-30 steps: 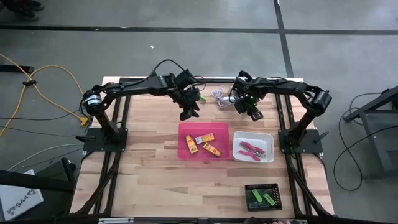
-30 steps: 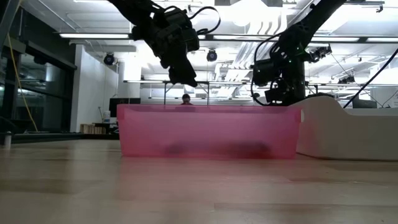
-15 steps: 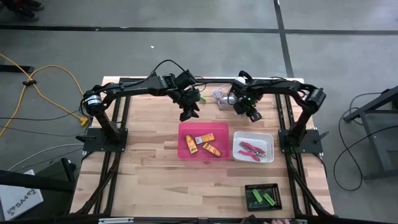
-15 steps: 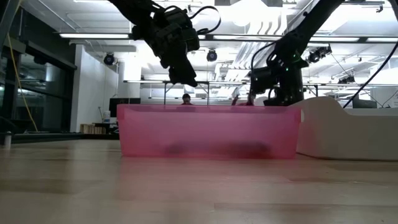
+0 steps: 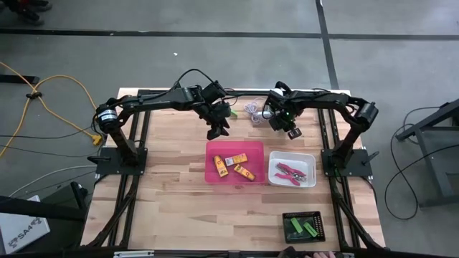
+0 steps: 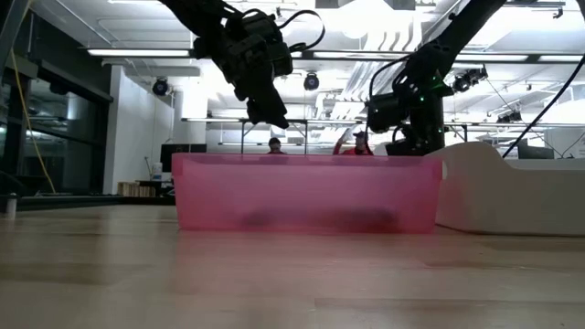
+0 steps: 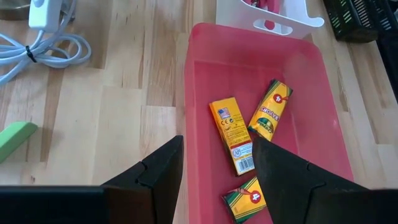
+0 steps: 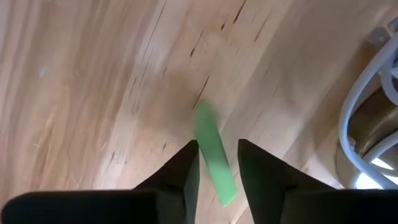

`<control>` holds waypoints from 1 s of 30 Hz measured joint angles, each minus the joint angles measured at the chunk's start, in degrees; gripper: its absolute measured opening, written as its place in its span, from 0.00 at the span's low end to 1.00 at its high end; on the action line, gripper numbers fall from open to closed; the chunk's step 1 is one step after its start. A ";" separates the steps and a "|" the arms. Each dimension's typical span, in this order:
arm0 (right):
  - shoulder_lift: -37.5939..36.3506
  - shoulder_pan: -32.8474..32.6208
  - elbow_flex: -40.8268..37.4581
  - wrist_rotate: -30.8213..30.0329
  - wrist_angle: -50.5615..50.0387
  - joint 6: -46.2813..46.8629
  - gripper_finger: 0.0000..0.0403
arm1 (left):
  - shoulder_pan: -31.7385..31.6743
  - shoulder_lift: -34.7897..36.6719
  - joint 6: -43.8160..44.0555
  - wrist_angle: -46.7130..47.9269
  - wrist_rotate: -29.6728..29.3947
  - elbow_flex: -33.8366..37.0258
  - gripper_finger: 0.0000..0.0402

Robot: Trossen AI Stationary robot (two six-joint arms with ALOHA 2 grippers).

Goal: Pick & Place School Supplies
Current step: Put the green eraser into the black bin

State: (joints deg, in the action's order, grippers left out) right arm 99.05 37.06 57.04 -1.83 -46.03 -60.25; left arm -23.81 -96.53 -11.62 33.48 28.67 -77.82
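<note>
three crayon boxes (image 7: 237,134) in pink tray (image 7: 323,112); one green stick (image 8: 212,151) between right pincer (image 8: 216,163) fingers, grip uncertain; left pincer (image 7: 217,163) open

Light wooden plank table (image 5: 172,186) on a dark frame. Directly on it: pink tray (image 5: 235,162) mid-table, white tray (image 5: 292,170) just beside it on the right, black tray (image 5: 303,226) near the front right corner, well apart from both. At the back edge: white box-shaped plug block with coiled grey cord (image 5: 252,110). One green stick (image 8: 213,153) lies flat on bare wood.
</note>
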 joint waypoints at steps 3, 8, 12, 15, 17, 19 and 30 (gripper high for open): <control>-0.18 -0.01 0.00 -0.09 -0.11 0.01 0.22 | 0.00 0.00 0.00 0.00 0.00 0.00 0.47; -0.20 -0.04 0.00 0.39 -0.21 0.00 0.17 | 0.00 0.00 0.00 0.00 0.00 0.00 0.47; -0.21 -0.02 0.00 0.44 -0.23 0.19 0.15 | 0.00 0.00 0.00 -0.03 0.00 0.00 0.47; -0.24 -0.02 0.00 0.46 -0.25 0.20 0.13 | 0.00 0.00 0.01 -0.03 0.00 0.00 0.47; -0.26 -0.02 0.00 0.46 -0.28 0.20 0.12 | 0.00 0.00 0.00 -0.01 0.00 0.00 0.47; -0.26 -0.02 0.00 0.47 -0.29 0.21 0.10 | 0.00 0.00 0.00 -0.02 0.00 0.00 0.47; -0.33 -0.02 0.04 0.44 -1.28 0.64 0.07 | 0.02 0.00 0.00 0.54 0.00 0.00 0.47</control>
State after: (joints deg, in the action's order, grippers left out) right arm 98.72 37.04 57.08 -1.39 -47.31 -59.61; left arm -23.79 -96.53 -11.62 34.02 28.67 -77.82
